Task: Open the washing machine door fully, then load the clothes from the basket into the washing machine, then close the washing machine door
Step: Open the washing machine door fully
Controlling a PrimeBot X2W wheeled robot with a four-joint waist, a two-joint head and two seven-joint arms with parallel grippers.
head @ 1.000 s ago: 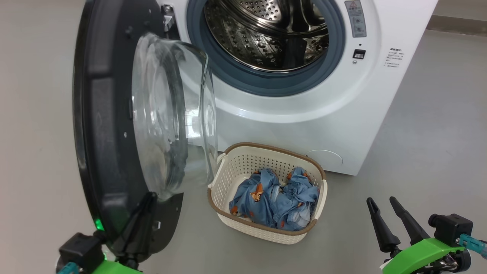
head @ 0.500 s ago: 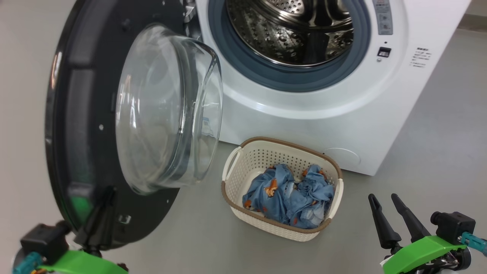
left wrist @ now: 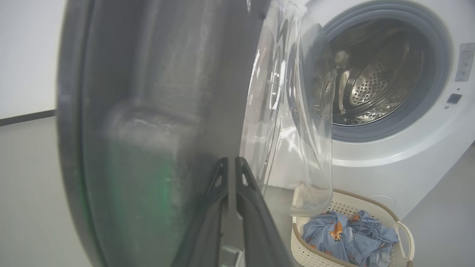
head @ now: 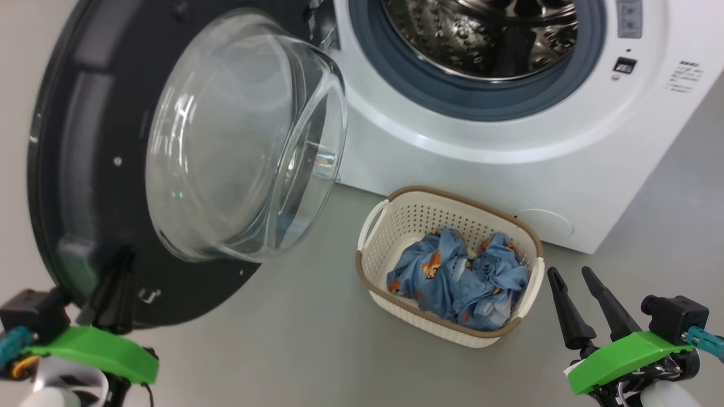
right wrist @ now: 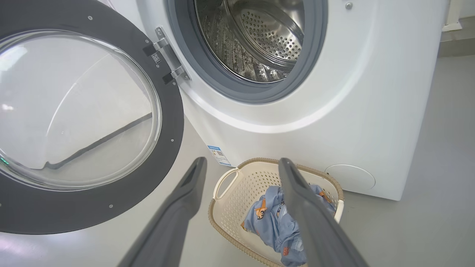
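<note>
The washing machine (head: pixel 481 164) stands with its steel drum (head: pixel 486 34) exposed. The washing machine door (head: pixel 85 141) hangs swung out to the left, its glass bowl (head: pixel 237 135) bulging toward me. My left gripper (head: pixel 125 254) is shut, its fingers lying against the lower inner face of the door (left wrist: pixel 148 111); in the wrist view the left gripper (left wrist: pixel 231 160) points up along that face. The basket (head: pixel 452 195) sits on the floor before the machine, holding the blue clothes (head: pixel 458 277). My right gripper (head: pixel 568 272) hovers open just right of the basket, and in its own view the right gripper (right wrist: pixel 242 160) frames the basket (right wrist: pixel 230 226) and clothes (right wrist: pixel 271 218).
Grey floor surrounds the machine. A round service cap (head: pixel 546 223) sits low on the machine's front behind the basket. The door hinge (right wrist: pixel 167 55) is at the drum's left edge, a blue sticker (right wrist: pixel 219 155) below it. A pale wall with dark baseboard (left wrist: pixel 26 116) lies beyond the door.
The door has swung wider open to the left, with my shut left gripper moving left along with it. The head camera has turned, shifting the whole picture right. The right gripper stays open.
</note>
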